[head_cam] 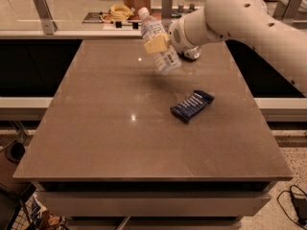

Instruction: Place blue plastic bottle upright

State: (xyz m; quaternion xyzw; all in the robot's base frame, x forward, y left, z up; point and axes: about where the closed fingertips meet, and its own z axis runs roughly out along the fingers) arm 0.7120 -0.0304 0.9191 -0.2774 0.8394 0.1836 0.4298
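End effector (157, 44) around tilted blue plastic bottle (167, 61), above table (110, 138)

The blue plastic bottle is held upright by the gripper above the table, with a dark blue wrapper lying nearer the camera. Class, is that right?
Not upright: the camera view shows the blue plastic bottle tilted, cap end highest. The gripper is shut on it above the table, and the dark blue wrapper lies nearer the camera.
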